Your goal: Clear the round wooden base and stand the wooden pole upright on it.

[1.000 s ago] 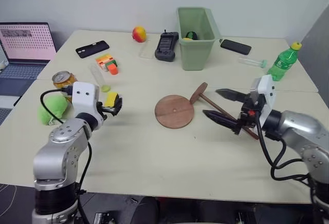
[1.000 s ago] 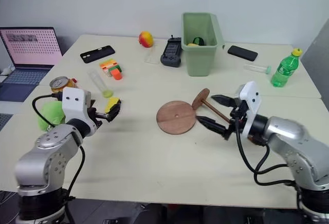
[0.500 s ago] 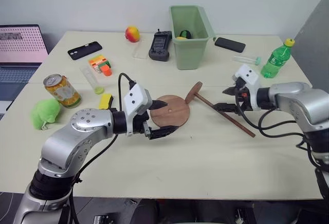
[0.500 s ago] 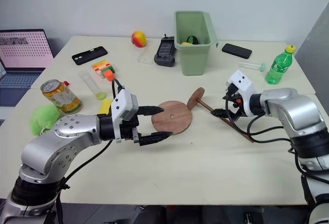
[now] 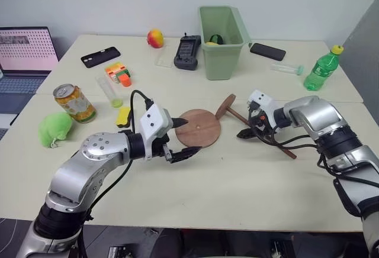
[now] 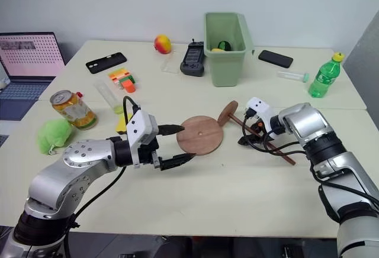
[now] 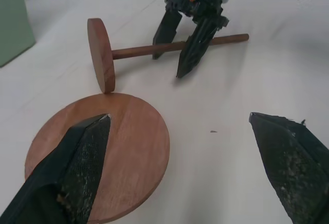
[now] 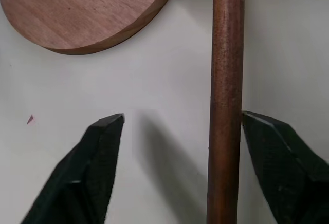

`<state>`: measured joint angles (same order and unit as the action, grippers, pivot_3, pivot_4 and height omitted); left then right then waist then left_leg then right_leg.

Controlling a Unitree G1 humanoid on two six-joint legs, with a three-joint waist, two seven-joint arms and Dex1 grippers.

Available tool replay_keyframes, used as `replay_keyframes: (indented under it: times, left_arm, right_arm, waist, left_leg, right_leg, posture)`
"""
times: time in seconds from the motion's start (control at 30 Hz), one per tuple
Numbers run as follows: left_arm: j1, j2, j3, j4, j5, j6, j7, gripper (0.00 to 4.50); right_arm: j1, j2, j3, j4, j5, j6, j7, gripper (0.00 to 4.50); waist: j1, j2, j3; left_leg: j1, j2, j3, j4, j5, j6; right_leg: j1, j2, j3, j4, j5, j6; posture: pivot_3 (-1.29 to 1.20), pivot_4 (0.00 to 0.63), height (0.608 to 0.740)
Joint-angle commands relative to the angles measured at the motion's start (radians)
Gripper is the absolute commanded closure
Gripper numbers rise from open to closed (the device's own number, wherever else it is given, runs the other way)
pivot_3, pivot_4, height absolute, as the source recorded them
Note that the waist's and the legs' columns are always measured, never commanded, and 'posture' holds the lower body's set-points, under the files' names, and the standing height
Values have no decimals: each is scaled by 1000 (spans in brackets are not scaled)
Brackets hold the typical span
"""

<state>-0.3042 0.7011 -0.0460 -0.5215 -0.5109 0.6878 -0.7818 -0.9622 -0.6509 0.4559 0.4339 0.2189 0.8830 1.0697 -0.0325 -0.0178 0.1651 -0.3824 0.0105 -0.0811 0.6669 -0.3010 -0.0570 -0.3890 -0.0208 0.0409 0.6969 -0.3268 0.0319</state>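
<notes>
The round wooden base (image 5: 199, 128) lies flat mid-table with its top bare. Just right of it lies the wooden pole (image 5: 260, 132), resting on its side with its end disc (image 5: 225, 106) standing on edge beside the base. My right gripper (image 5: 249, 131) points down over the rod, open, one finger on each side; the wrist view has the pole (image 8: 226, 80) close against one finger. My left gripper (image 5: 183, 138) is open at the base's left edge, one finger over the rim (image 7: 128, 147).
A green bin (image 5: 222, 33) with items inside stands behind the base. A green bottle (image 5: 320, 71) is at the far right. A can (image 5: 71, 101), green plush (image 5: 53, 131) and yellow piece (image 5: 122, 116) are at the left, with phones and a laptop (image 5: 23, 51) at the back.
My left gripper swung from the left side over to the base's edge. My right gripper came down and forward onto the pole, its fingers drawing closer together around the rod.
</notes>
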Motion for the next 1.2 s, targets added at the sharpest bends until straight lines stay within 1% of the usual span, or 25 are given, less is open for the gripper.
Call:
replay_keyframes:
  times: [0.03, 0.1, 0.27, 0.33, 0.4, 0.5, 0.57, 0.63, 0.67, 0.73, 0.8, 0.9, 1.0, 1.1, 1.2]
  left_arm:
    - [8, -14, 33, -55, -20, -2, 28, 0]
    - [12, -18, 30, -67, -26, 3, 30, 0]
    - [26, -8, 33, -78, -31, 2, 25, 0]
    - [28, -4, 35, -78, -35, 2, 22, 0]
    - [28, -1, 34, -77, -39, 3, 18, 0]
    - [34, 5, 38, -79, -46, -1, 14, 0]
    - [47, 1, 56, -84, -54, -12, 21, 0]
    - [78, -41, 106, -93, -60, -57, 63, 0]
    - [106, -58, 134, -104, -65, -69, 82, 0]
    - [201, -105, 188, -157, -81, -83, 129, 0]
    - [312, -141, 223, -216, -72, -101, 169, 0]
    - [503, -203, 254, -285, 3, -183, 233, 0]
    - [678, -266, 255, -341, 34, -244, 270, 0]
    - [786, -306, 230, -375, 83, -319, 285, 0]
    - [839, -332, 206, -385, 124, -378, 297, 0]
  right_arm:
    - [-48, 13, -28, 32, -28, -25, 21, 1787]
    - [-59, 21, -28, 47, -31, -17, 40, 2379]
    - [-61, 25, -26, 34, -35, 20, 85, 3543]
    - [-62, 27, -32, 29, -34, 40, 95, 3974]
    - [-68, 31, -42, 35, -33, 54, 100, 4225]
    - [-96, 47, -86, 41, -10, 90, 95, 4269]
    - [-114, 77, -166, 20, 34, 88, 74, 4269]
    - [-120, 128, -283, -58, 108, 48, 42, 4269]
    - [-120, 162, -345, -105, 145, 35, 7, 4269]
    - [-110, 273, -487, -203, 204, 5, -148, 4269]
    - [-70, 375, -538, -302, 206, -85, -268, 4269]
    - [14, 537, -538, -398, 165, -285, -417, 4269]
    - [71, 679, -515, -399, 129, -443, -534, 4269]
    - [127, 762, -444, -341, 47, -637, -581, 4269]
    - [164, 812, -408, -247, -8, -781, -625, 4269]
  waist:
    - [0, 0, 0]
    - [0, 0, 0]
    - [0, 0, 0]
    - [0, 0, 0]
    - [0, 0, 0]
    - [0, 0, 0]
    - [-2, 0, 0]
    - [-6, 1, 0]
    - [-8, 1, 0]
    - [-17, 1, 0]
    - [-25, 1, 0]
    - [-23, 1, 0]
    - [-21, 1, 0]
    - [-13, 1, 0]
    - [-6, 1, 0]
  left_leg:
    - [0, 0, 0, 0, 0, 0]
    - [0, 0, 0, 0, 0, 0]
    - [0, 0, 0, 0, 0, 0]
    - [0, 0, 0, 0, 0, 0]
    - [0, 0, 0, 0, 0, 0]
    - [0, 0, 0, 0, 0, 0]
    - [0, 0, 0, 0, 0, 0]
    - [0, 1, 1, 0, 0, 0]
    - [0, 1, 1, -1, 0, 0]
    - [0, 2, 1, -1, 0, 0]
    - [0, 3, 1, -2, 0, 0]
    - [0, 3, -1, -3, 0, -1]
    - [1, 2, 0, -2, 0, 0]
    - [1, 1, 0, -2, 0, 0]
    - [3, 1, 0, -2, 0, 0]
  right_leg:
    - [0, 0, 0, 0, 0, 0]
    - [0, 0, 0, 0, 0, 0]
    - [0, 0, 0, 0, 0, 0]
    - [0, 0, 0, 0, 0, 0]
    - [0, 0, 0, 0, 0, 0]
    - [0, 0, 0, 0, 0, 0]
    - [0, 0, 0, 0, 0, 0]
    - [-1, 0, 0, 1, 0, 0]
    - [-1, 0, 0, 1, 0, 0]
    - [-1, 1, 0, 1, 0, 0]
    - [-1, 1, 1, 1, 0, 0]
    - [-1, 0, 1, 0, 0, 0]
    - [-1, -1, 2, 1, 0, 0]
    - [-1, -2, 2, 2, 0, 0]
    - [1, -1, 2, 2, 1, -1]
  posture:
    - [0, 150, 740]
    - [0, 150, 740]
    - [0, 150, 740]
    - [0, 150, 740]
    - [0, 150, 740]
    - [0, 150, 740]
    - [0, 150, 740]
    - [0, 150, 740]
    - [0, 150, 740]
    - [0, 150, 740]
    - [0, 150, 740]
    - [0, 150, 740]
    - [0, 150, 740]
    - [0, 150, 740]
    - [0, 150, 740]
